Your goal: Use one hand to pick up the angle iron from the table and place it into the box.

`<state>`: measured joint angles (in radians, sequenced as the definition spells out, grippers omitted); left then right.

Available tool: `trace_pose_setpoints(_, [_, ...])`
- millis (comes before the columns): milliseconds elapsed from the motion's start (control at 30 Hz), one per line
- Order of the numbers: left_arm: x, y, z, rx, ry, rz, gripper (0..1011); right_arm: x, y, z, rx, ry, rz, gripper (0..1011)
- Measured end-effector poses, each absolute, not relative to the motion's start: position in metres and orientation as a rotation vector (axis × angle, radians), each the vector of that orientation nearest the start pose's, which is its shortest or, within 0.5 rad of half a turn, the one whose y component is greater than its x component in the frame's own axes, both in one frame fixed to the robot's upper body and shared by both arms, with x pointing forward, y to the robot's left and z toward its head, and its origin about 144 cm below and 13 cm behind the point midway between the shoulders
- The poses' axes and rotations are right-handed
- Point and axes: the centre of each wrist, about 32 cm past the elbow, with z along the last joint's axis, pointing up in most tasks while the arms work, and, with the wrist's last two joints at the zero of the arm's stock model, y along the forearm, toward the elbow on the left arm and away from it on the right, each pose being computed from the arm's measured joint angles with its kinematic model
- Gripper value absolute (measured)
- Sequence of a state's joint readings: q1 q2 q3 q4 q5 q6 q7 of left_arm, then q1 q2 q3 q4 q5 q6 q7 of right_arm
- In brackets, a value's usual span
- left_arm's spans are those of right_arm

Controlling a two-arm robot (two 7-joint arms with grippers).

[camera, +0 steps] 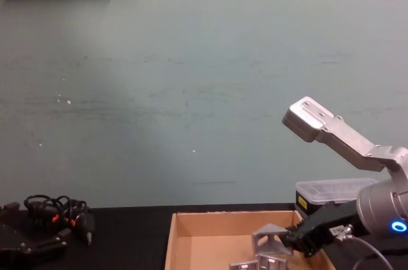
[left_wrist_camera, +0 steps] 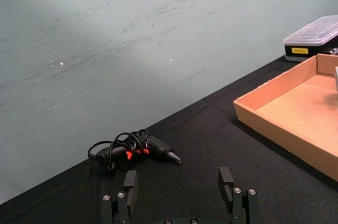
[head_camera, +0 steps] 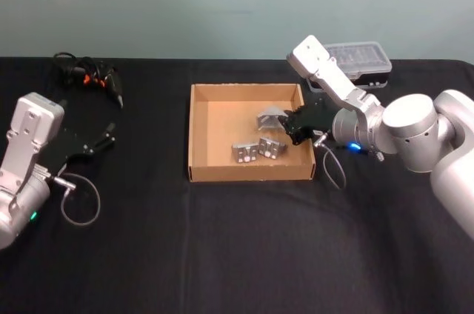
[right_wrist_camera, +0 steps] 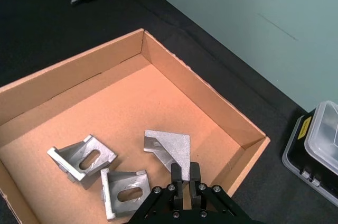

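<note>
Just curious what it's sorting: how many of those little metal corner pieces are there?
3, all inside the shallow tan cardboard box: two silver angle brackets lie side by side on its floor; a third is pinched in the black right pincer.

The right gripper point(right_wrist_camera: 185, 174) covers 1 corner of the angle iron point(right_wrist_camera: 170, 150) it pinches. Beside the box point(right_wrist_camera: 200, 100), the plastic case point(right_wrist_camera: 317, 150) is cut off by the picture's edge. Its small yellow label is perhaps writing, too tiny to read.
</note>
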<state>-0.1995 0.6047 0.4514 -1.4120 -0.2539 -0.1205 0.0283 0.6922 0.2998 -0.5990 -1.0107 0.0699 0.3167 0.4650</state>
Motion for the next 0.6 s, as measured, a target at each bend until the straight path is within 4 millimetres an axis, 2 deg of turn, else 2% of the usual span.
trace_pose_setpoints(133, [0.4886,0.3097,1.1398,0.304,-0.285,1.248,1000,0.6194,-0.2193,1.2036,-0.644,-0.052,-0.839,84])
trace_pose_setpoints(233, [0.4886,0.3097,1.1398,0.304,-0.285,1.248,1000,0.6191,-0.2198,1.2025,-0.644,-0.05,-0.841,173])
trace_pose_setpoints(267, [0.4886,0.3097,1.1398,0.304,-0.285,1.248,1000,0.6189,-0.2199,1.2022,-0.644,-0.049,-0.841,173])
trace_pose_setpoints(500, [0.4886,0.3097,1.1398,0.304,-0.285,1.248,1000,0.616,-0.2226,1.2041,-0.618,-0.056,-0.851,400])
trace_pose_setpoints(567, [0.4886,0.3097,1.1398,0.304,-0.285,1.248,1000,0.6146,-0.2244,1.2057,-0.606,-0.062,-0.857,435])
trace_pose_setpoints(600, [0.4886,0.3097,1.1398,0.305,-0.285,1.248,1000,0.6139,-0.2252,1.2061,-0.601,-0.064,-0.86,490])
